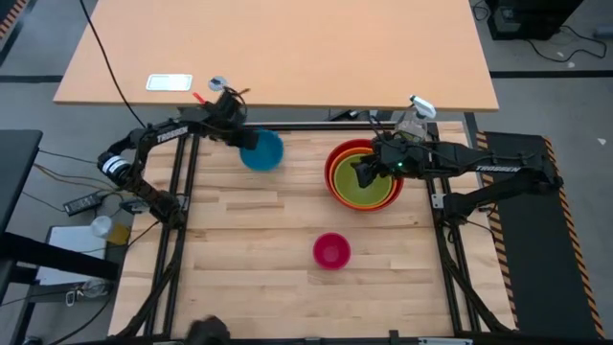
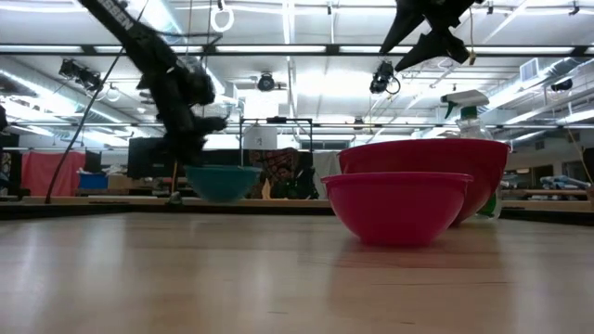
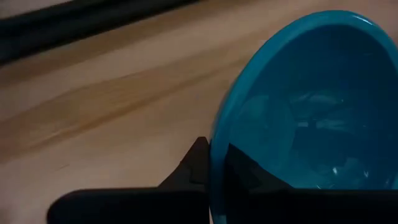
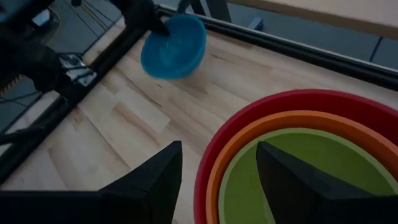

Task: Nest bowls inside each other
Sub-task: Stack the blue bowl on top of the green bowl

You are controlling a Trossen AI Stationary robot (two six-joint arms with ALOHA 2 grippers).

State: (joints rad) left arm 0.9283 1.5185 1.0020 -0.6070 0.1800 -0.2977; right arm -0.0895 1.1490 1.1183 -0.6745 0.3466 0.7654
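Observation:
A blue bowl (image 1: 262,151) (image 4: 174,46) hangs tilted at the table's far left, with my left gripper (image 1: 239,137) (image 3: 214,168) shut on its rim. At the far right, a green bowl (image 1: 369,190) sits inside an orange bowl (image 4: 242,146), which sits inside a red bowl (image 1: 332,165). My right gripper (image 1: 366,172) (image 4: 217,177) hovers open above that stack's left rim and touches nothing. A small magenta bowl (image 1: 331,251) (image 2: 397,206) rests on its base near the table's middle. My left gripper pinches the blue bowl's rim (image 3: 217,140) on the bowl's far-left side, one finger outside the wall (image 3: 196,165) and one inside. The fingers slant down from the table's far left. The bowl hangs tilted; in the low view it looks just clear of the table.
A spray bottle (image 1: 414,120) stands behind the stack at the far right. Dark frame rails (image 1: 182,192) run along the table's left, right and far edges. Bare wood (image 1: 239,259) lies between the blue bowl and the magenta bowl.

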